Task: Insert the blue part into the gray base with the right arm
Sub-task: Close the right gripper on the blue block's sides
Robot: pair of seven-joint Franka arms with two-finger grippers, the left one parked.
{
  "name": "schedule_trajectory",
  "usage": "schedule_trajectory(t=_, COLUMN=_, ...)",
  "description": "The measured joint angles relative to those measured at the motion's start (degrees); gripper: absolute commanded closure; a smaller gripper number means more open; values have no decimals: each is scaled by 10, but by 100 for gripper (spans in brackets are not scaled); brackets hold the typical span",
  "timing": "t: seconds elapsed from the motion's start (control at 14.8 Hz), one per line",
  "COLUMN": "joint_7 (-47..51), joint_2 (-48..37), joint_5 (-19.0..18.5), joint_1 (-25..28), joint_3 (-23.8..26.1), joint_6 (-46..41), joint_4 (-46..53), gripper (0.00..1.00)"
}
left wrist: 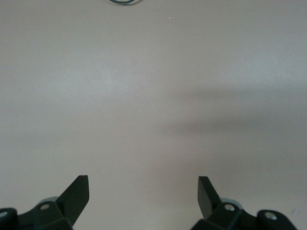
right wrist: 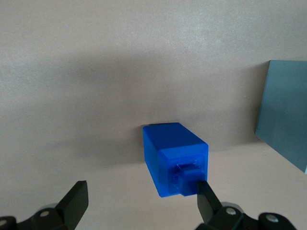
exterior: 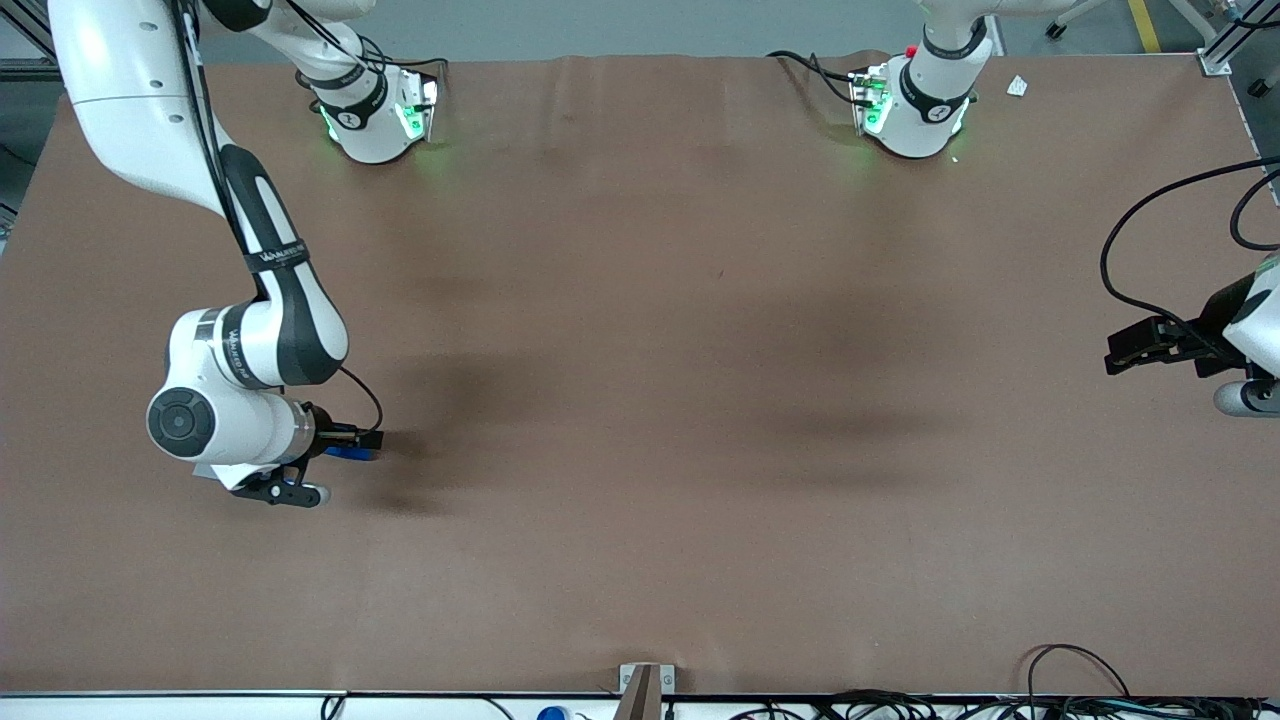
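The blue part (right wrist: 172,151) stands upright on the brown table, stepped end toward the camera. My right gripper (right wrist: 141,196) is open and low over it. One fingertip (right wrist: 206,191) is at the part's stepped end, and the other (right wrist: 76,196) stands well apart over bare table. The gray base (right wrist: 285,112) stands beside the blue part, only partly in view. In the front view the right arm's gripper (exterior: 340,447) is at the working arm's end of the table, with a sliver of the blue part (exterior: 352,454) showing under it. The gray base is mostly hidden there.
The brown table cover (exterior: 640,400) spans most of the view. The two arm bases (exterior: 375,115) (exterior: 915,100) stand along the edge farthest from the front camera. Loose cables (exterior: 1080,670) and a small bracket (exterior: 645,685) lie at the nearest edge.
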Motion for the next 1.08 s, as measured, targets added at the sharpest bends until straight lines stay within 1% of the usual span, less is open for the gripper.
schedule_trajectory(t=0.4, joint_7=0, joint_2=0, joint_5=-1, joint_1=0, joint_3=-1, joint_6=-1, joint_4=3, gripper=0)
schedule_trajectory(t=0.61, joint_7=0, joint_2=1, joint_5=-15, joint_1=0, joint_3=-1, joint_6=-28, joint_4=18, gripper=0)
schedule_trajectory(t=0.74, joint_7=0, joint_2=0, joint_5=-18, joint_1=1, joint_3=-1, joint_6=-45, joint_4=30, gripper=0)
schedule_trajectory(t=1.08, joint_7=1, joint_2=6, joint_5=-18, joint_1=-3, joint_3=-2, joint_6=-37, joint_4=33, gripper=0)
